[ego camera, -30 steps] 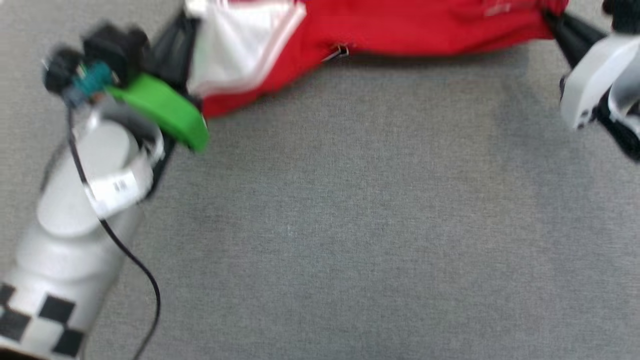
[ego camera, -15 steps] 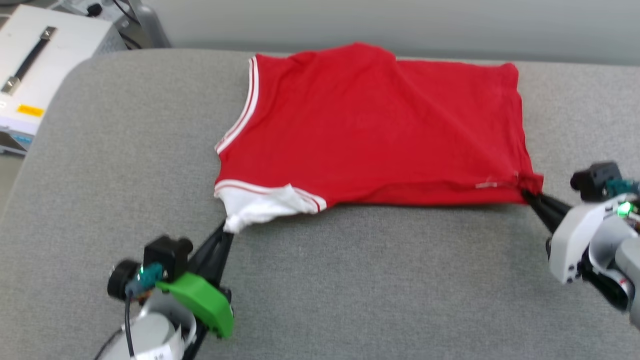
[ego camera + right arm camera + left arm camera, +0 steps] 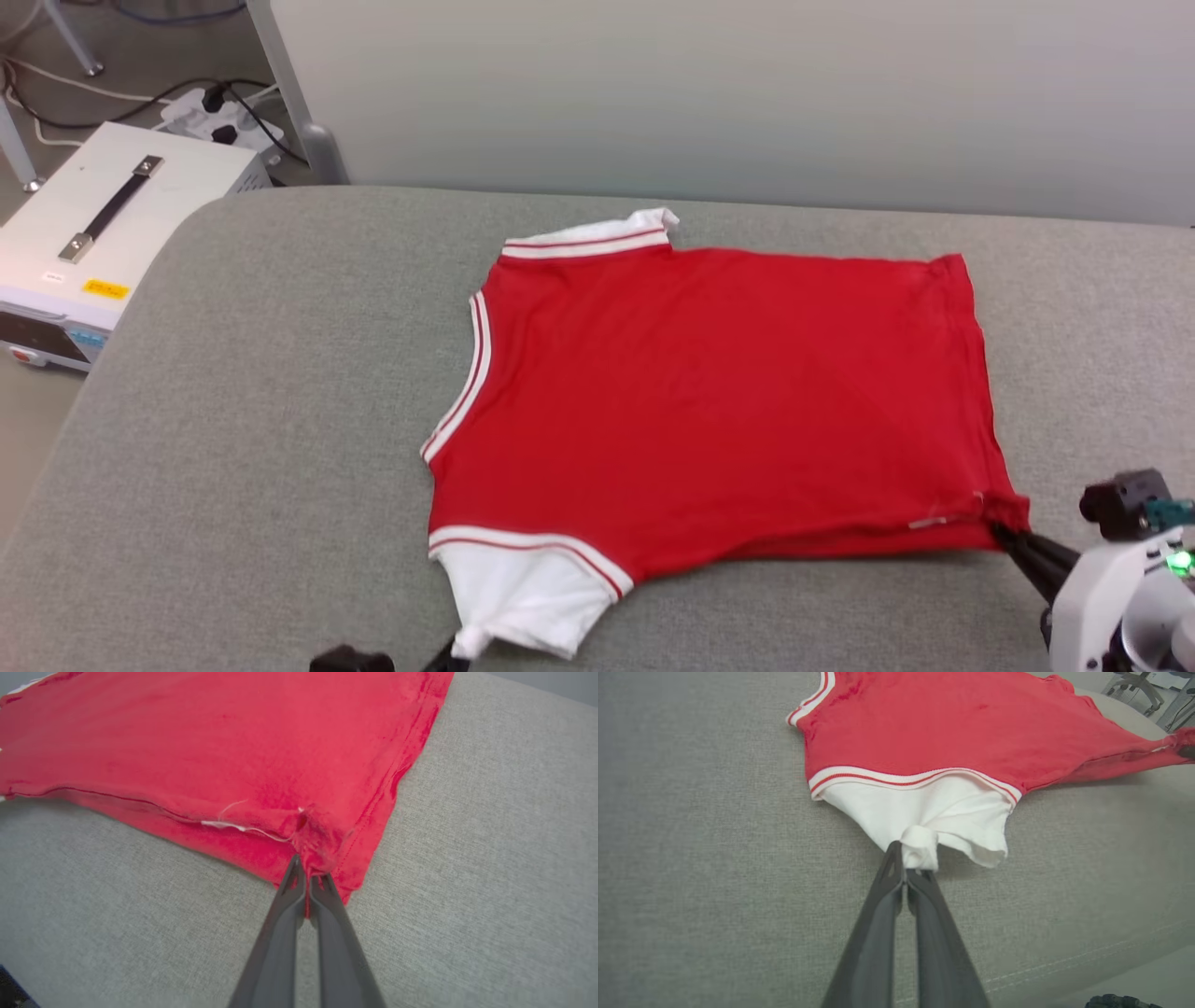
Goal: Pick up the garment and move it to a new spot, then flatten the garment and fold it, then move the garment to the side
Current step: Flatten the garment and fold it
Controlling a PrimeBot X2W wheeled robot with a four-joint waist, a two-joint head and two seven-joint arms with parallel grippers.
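Clenching left gripper (image 3: 906, 879) on white sleeve (image 3: 924, 812), right gripper (image 3: 306, 879) on hem corner (image 3: 322, 854); pulled garment (image 3: 709, 401) flatter than before; looks ready to fold.

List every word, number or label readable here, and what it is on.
Nothing can be read.
Yellow sticker on the white box: too small to read.
White tag at the garment hem: blurred, unreadable.
Garment face: plain red, no print showing.
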